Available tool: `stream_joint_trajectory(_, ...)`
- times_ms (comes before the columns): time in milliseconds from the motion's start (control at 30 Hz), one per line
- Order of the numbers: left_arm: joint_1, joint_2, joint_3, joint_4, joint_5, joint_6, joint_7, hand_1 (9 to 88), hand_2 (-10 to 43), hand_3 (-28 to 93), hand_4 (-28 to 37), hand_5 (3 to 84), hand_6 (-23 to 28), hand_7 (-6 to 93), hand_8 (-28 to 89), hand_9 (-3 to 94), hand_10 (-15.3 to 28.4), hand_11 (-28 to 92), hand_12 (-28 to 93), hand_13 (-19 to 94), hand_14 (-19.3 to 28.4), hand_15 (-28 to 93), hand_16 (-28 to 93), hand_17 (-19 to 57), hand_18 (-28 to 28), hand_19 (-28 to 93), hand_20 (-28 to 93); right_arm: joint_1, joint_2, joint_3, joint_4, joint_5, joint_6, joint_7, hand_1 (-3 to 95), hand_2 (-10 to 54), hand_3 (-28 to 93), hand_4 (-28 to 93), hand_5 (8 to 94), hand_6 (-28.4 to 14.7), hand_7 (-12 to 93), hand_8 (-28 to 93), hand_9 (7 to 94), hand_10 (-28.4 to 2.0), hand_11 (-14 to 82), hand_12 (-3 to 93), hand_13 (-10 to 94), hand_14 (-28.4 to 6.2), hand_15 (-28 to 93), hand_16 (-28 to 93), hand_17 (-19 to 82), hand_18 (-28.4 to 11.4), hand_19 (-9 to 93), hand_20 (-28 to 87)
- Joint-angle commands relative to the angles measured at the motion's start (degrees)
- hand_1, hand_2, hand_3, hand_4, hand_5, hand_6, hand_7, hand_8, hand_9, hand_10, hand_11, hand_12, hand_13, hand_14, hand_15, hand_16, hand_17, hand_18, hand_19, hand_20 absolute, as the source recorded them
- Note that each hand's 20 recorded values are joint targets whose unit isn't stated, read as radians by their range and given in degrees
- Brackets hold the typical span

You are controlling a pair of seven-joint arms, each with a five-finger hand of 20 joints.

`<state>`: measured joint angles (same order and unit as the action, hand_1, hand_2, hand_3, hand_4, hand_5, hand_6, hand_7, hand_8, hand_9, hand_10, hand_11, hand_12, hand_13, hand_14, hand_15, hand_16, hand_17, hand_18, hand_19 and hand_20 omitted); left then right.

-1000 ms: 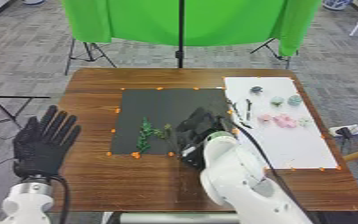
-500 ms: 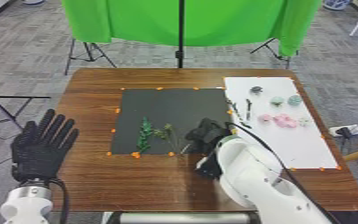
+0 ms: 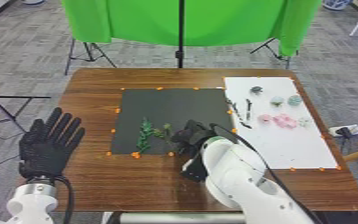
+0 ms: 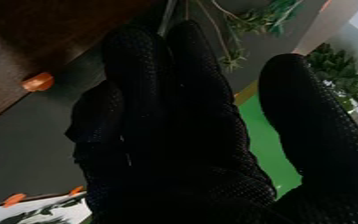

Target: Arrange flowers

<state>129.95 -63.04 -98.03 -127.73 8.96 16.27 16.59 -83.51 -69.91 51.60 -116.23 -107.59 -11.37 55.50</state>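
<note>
Fingers of the right hand [image 3: 191, 137] found extended, set close together, with a wide gap to the thumb [image 4: 310, 112]. A thin stem [image 4: 168, 12] runs by the fingertips in the right wrist view; whether they touch or hold it, I cannot tell. Fingers of the left hand [image 3: 47, 152] straight and slightly spread, at the table's left side.

Remaining items, by size:

Brown table [image 3: 95, 185], below both hands and extending beyond the right fingers.

Green cloth [image 3: 127, 22], well beyond the right fingers, past the far table edge.

Dark mat [image 3: 158, 102], partly under the right fingers and extending beyond and left of them. It bears the task's greenery: a leafy sprig [image 3: 145, 134] left of those fingers, and a thinner sprig [image 3: 161, 132] between that one and the fingers, just beside them.

White sheet [image 3: 295, 147], right of the right fingers. It bears dark twigs [image 3: 248, 109] along the side nearest the fingers. Farther from them lie pink flowers [image 3: 285, 120], pale green flowers [image 3: 277, 101] and a dark flower [image 3: 257, 89].

Orange tabs [image 3: 135, 155], spaced along the edges of mat and sheet, left and right of the fingers.
</note>
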Motion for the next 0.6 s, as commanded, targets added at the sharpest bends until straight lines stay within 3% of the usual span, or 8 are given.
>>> stream_joint_trajectory(33, 0.5, 0.14, 0.46, 0.30, 0.12, -0.08, -1.18, 27.0, 15.2, 76, -28.3, 41.1, 6.5, 10.8, -9, 32.4, 12.0, 14, 9, 25, 12.9, 25, -4, -4.6, 12.0, 24, 14, -1.0, -1.5, -0.8, 1.0, -1.0, 0.1, -0.1, 31.9, 8.2, 71, -18, 74.1, -9.5, 13, -9, 65.3, -24.5, 14.4, 16.9, 60, -21.0, 64, 21, 33, -28.0, 93, 35)
stream_joint_trajectory(467, 0.0, 0.52, 0.76, 0.67, 0.30, 0.38, -2.54, 26.9, 15.3, 76, -28.3, 41.1, 6.4, 11.0, -9, 32.4, 12.0, 14, 9, 25, 12.9, 25, -4, -4.6, 11.9, 24, 14, -2.0, -3.9, -0.1, 1.9, -1.7, 1.9, 0.4, 31.6, 8.1, 71, -18, 71.1, -10.1, 12, -9, 63.6, -24.6, 14.5, 16.8, 60, -20.8, 64, 21, 33, -27.9, 93, 36)
stream_joint_trajectory(600, 0.0, 0.44, 0.91, 0.69, 0.13, 0.22, -2.30, 27.0, 15.3, 76, -28.3, 41.1, 6.4, 10.9, -9, 32.4, 11.9, 14, 9, 25, 12.9, 25, -4, -4.6, 11.9, 24, 14, -2.2, -3.7, -0.2, 1.6, -2.8, 2.8, -0.1, 31.5, 8.0, 72, -18, 70.6, -10.2, 12, -9, 63.2, -24.9, 14.3, 16.7, 60, -20.8, 65, 21, 33, -27.8, 93, 36)
